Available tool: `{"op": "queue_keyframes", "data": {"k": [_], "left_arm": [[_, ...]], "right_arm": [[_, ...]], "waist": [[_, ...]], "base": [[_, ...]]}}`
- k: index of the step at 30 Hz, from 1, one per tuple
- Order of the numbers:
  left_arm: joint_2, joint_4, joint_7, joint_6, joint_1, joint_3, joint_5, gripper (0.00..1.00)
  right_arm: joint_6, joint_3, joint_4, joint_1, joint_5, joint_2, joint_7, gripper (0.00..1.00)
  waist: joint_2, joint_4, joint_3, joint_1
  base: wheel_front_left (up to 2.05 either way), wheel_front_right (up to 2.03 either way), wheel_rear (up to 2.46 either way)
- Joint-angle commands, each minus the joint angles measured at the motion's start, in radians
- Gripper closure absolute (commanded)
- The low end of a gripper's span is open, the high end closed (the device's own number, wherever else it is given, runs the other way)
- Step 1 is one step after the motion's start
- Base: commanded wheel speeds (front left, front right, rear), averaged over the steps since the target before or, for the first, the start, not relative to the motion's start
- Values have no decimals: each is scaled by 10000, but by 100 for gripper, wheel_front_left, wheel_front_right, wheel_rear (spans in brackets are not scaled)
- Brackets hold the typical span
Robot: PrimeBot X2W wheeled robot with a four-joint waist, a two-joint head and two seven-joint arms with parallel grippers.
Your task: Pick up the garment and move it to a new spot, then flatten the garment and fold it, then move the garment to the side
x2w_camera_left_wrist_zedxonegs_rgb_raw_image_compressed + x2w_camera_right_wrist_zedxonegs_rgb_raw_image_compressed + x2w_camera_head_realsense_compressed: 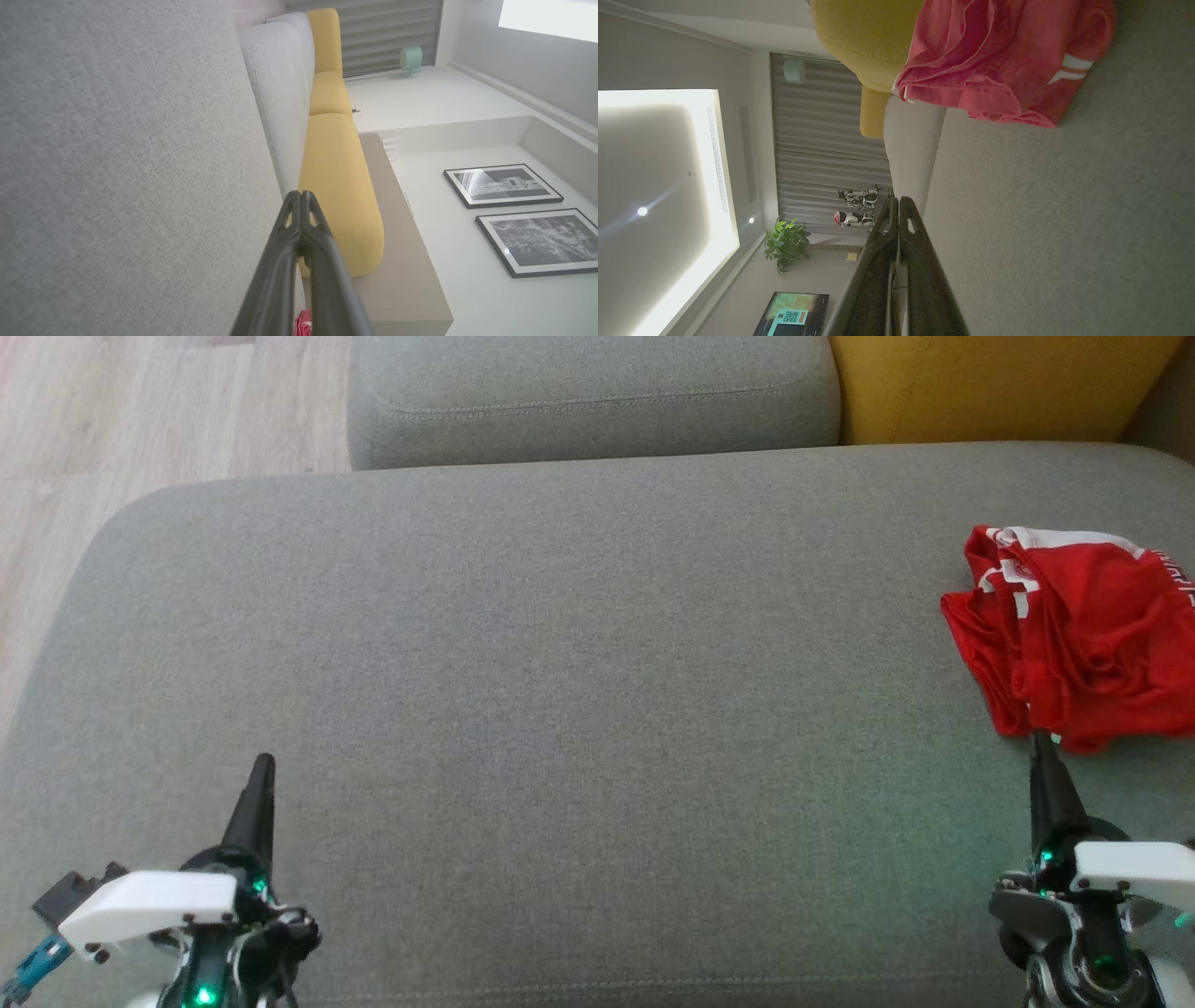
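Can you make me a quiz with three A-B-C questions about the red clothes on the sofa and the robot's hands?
1. Where on the grey cushion is the red garment? A left edge. B middle. C right edge.
2. What colour are its stripes? A white. B blue. C black.
3. How are the left gripper and right gripper? A both open. B both shut. C one open, one shut.
Answers: C, it lies at the head view's right side; A, white bands cross it; B, both pairs of jaws are pressed together.
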Motion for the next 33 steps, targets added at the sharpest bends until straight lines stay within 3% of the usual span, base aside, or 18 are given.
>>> {"op": "queue_keyframes", "data": {"k": [1,11,33], "left_arm": [[50,-266,61,-96,-631,458,-212,100],[-217,-121,332,-404,-758,909,-1157,100],[-264,-116,385,-412,-766,977,-1133,100]], "right_arm": [[-7,137,-289,-563,282,-55,-43,100],[-7,61,-129,-651,1477,-58,-44,100],[-7,60,-125,-653,1507,-58,-45,100]], "waist": [[0,1,0,0],[0,14,7,0],[0,14,7,0]], "base": [[0,0,0],[0,0,0],[0,0,0]]}}
